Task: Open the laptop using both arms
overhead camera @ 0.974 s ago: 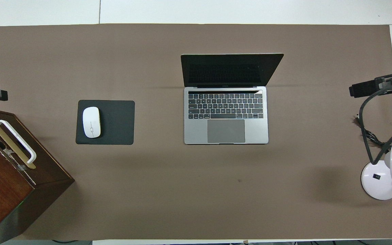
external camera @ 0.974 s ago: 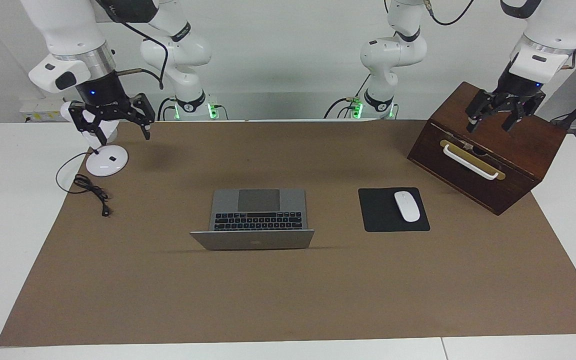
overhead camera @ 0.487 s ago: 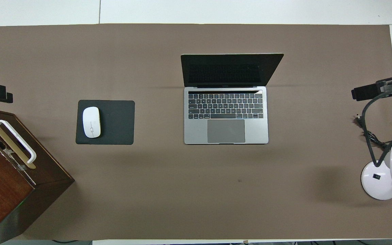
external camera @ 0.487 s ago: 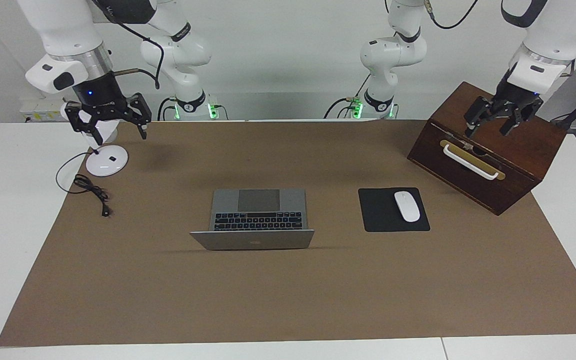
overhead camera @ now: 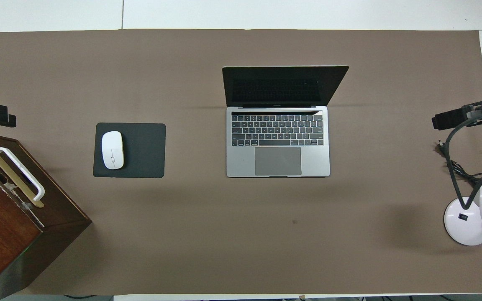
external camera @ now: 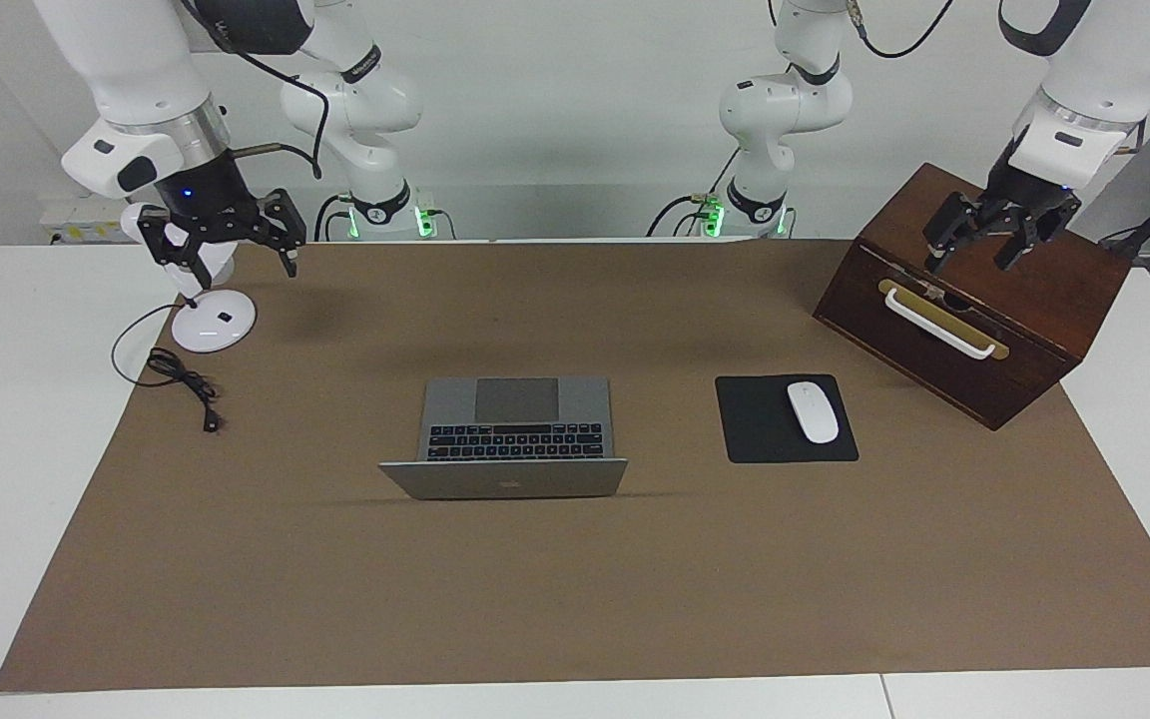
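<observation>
The silver-grey laptop [external camera: 510, 439] stands open in the middle of the brown mat, its lid upright and its black keyboard and grey trackpad [overhead camera: 278, 161] facing the robots. The screen [overhead camera: 283, 85] is dark. My right gripper [external camera: 234, 262] hangs open and empty in the air beyond the white lamp base, at the right arm's end of the table. My left gripper [external camera: 972, 260] hangs open and empty in the air beside the wooden box. Neither gripper touches the laptop.
A wooden box [external camera: 974, 300] with a white handle [overhead camera: 19, 173] stands at the left arm's end. A white mouse [external camera: 812, 411] lies on a black mouse pad [overhead camera: 140, 150] beside the laptop. A white desk lamp [overhead camera: 467, 219] and its black cable [external camera: 181, 379] sit at the right arm's end.
Both grippers have shifted only slightly in the air; the left one has sunk a little beside the box. The laptop has not moved.
</observation>
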Robot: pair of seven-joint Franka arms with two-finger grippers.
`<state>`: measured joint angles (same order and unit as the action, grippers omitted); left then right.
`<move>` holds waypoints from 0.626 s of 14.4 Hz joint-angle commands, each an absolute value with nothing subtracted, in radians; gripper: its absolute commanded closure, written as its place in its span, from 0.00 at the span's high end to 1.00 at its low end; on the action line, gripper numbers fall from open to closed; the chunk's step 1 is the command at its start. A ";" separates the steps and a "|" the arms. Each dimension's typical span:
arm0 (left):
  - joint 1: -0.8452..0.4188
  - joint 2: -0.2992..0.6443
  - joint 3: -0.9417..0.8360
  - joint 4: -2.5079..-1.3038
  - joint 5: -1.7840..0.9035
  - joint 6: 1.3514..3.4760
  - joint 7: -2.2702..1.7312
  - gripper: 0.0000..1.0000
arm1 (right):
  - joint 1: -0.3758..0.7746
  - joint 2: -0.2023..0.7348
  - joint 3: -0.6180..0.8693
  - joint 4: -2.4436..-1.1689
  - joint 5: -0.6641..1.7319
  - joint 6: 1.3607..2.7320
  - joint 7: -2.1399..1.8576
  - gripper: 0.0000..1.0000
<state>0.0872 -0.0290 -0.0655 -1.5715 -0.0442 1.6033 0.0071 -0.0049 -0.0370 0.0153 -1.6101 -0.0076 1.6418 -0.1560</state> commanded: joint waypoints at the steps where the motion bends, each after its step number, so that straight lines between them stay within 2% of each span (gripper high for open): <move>1: 0.087 -0.035 -0.067 -1.577 -0.025 1.589 0.008 1.00 | -0.034 -0.054 0.025 -1.623 -0.018 1.628 -0.123 1.00; 9: 0.084 -0.041 -0.066 -1.580 -0.008 1.569 0.006 1.00 | -0.044 -0.054 0.025 -1.623 -0.021 1.623 -0.067 1.00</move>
<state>0.0872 -0.0290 -0.0651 -1.5715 -0.0328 1.5892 0.0072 -0.0228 -0.0374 0.0135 -1.6101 -0.0077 1.6380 -0.0797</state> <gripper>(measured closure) 0.000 0.000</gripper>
